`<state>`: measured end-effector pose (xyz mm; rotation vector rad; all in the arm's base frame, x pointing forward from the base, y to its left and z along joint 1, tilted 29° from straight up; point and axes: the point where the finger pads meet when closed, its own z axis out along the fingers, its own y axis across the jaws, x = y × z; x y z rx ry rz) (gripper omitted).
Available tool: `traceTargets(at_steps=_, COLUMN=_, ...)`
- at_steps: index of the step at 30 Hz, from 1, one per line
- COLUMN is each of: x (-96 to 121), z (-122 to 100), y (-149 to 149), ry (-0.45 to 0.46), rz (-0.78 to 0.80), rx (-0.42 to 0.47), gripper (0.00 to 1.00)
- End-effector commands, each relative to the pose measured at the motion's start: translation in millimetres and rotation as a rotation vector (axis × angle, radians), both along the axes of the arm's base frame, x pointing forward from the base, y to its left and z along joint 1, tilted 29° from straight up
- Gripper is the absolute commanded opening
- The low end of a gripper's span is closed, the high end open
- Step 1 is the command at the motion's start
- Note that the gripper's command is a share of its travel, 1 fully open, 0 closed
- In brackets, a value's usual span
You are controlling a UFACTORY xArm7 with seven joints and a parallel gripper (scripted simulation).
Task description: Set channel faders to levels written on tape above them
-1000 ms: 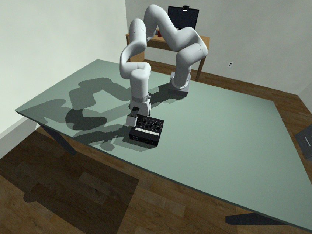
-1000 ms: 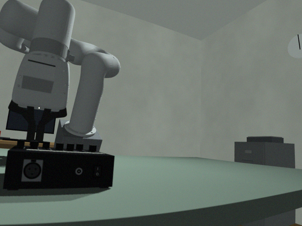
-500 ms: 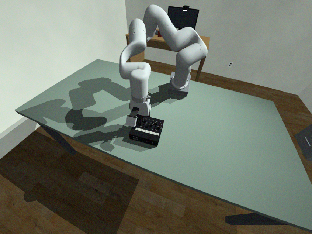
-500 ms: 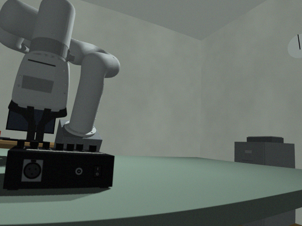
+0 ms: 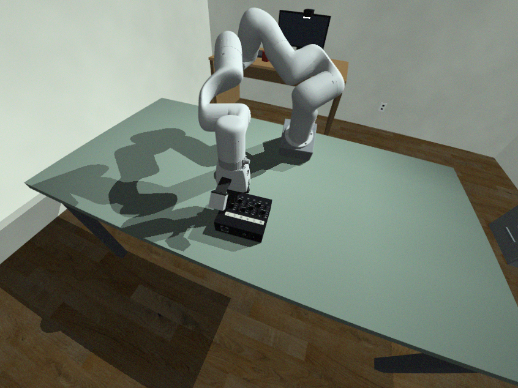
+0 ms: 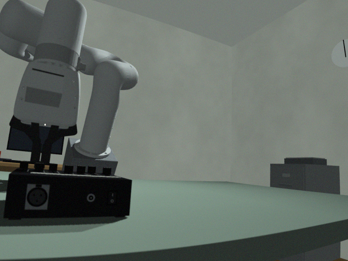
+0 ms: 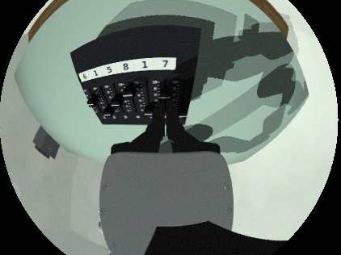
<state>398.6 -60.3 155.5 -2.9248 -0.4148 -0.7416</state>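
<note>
1. Green and wide, the table [image 5: 345,215] sits in a room with a wood floor, and the black lighting desk [image 5: 242,227] stands flat on it, near the robot's base.

2. Over the desk hangs the gripper [image 6: 40,158]. Its two fingers are pressed together with nothing between them. They work like one poking stick, with the tips down among the fader caps [image 6: 68,169].

3. In the wrist view the tips sit by the fader under the "7" end of the tape. I cannot tell just which cap they touch.

4. What could go wrong, I think:
   - The tips could slip off a small cap, and the fader would stop short of its mark.
   - A push too far would slide the cap past its level.
   - The fader beyond the "7", with no number over it, may be the master. A bump from the side of the fingers would move it.
   - A hard sideways shove could slide or tip the whole desk.

5. Writing I can read: the white tape [image 7: 126,67] says something like 6, 1, 5, 8, 1, 7. The first number is blurry. No brand name shows.
</note>
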Motion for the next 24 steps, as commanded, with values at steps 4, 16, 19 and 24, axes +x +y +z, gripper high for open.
traceTargets(at_steps=4, x=-2.0, z=-0.3, y=-1.1, ry=-0.002, rz=-0.001, rx=-0.001, gripper=0.00)
traceTargets(at_steps=16, x=-4.5, z=-1.8, y=-1.8, ry=-0.002, rz=-0.001, rx=-0.001, gripper=0.00)
traceTargets(at_steps=19, x=-5.2, z=-0.5, y=-2.1, ry=-0.002, rz=-0.001, rx=-0.001, gripper=0.00)
traceTargets(at_steps=24, x=-9.5, z=7.9, y=-3.6, ry=-0.002, rz=-0.001, rx=-0.001, gripper=0.00)
